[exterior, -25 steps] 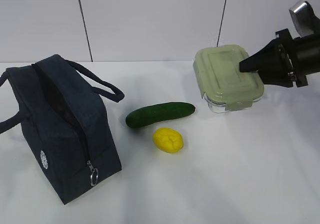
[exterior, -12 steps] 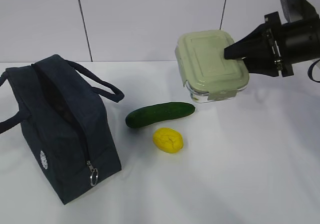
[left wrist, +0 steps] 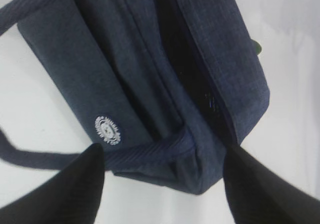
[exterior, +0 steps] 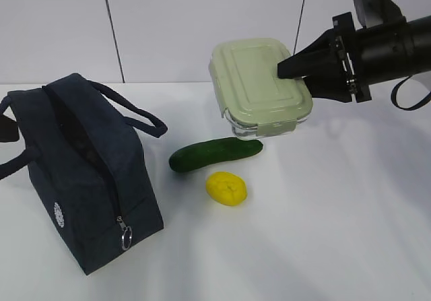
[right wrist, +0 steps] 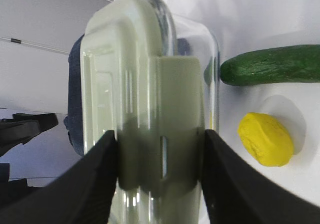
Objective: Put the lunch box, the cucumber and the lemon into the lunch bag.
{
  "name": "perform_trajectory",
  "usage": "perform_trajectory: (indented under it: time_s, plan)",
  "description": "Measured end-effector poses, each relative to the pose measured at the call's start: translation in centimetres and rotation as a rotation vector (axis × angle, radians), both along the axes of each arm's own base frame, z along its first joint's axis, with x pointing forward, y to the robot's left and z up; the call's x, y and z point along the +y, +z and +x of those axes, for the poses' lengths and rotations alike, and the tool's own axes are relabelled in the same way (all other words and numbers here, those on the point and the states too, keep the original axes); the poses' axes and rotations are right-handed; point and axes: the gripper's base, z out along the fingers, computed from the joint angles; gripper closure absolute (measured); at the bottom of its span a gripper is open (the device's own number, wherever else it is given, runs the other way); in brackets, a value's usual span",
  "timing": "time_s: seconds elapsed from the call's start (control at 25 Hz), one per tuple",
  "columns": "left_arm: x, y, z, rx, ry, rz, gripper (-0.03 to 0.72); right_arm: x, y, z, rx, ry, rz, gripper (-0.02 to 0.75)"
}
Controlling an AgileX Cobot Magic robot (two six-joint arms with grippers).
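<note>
Sage-green lid up, the lunch box [exterior: 261, 87] hangs pinched in my right gripper [right wrist: 160, 156] for bagging; my left gripper [left wrist: 162, 184] is spread over the lunch bag [exterior: 81, 173].

A plain white bench [exterior: 323, 247] is seen below, backed by a pale grey panelled wall [exterior: 188, 25] that is divided by two thin dark seams.

The right gripper [exterior: 286, 69] is matte black, its fingers tapering to a blunt wedge out from a flat black plate dotted with small pale screws. Behind that plate runs a thick black cylindrical body, with a silver-grey camera housing above it and a black cable looping below. The left gripper [left wrist: 162, 184] shows two broad, rounded black fingers.
</note>
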Motion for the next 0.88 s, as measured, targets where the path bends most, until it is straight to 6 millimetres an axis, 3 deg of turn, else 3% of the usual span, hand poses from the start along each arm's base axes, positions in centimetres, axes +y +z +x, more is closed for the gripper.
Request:
perform_trajectory:
  time_s: [0.36,0.56,0.76,0.88]
  plan:
    - [-0.4,-2.0,3.2,0.007,0.030,-0.052,0.156,0.1,0.7,-0.1,-0.014,-0.015,0.031,0.378]
    - [-0.6,-4.0,5.1,0.037,0.043,-0.072,0.202,0.5,0.7,-0.2,-0.012,-0.009,0.037,0.378]
    - [-1.0,-6.1,6.7,0.075,0.014,-0.101,0.346,1.9,0.8,-0.4,-0.012,0.027,0.044,0.378]
    - [-1.3,-6.3,7.3,0.087,-0.042,-0.104,0.534,3.2,1.0,-0.6,-0.010,0.049,0.068,0.378]
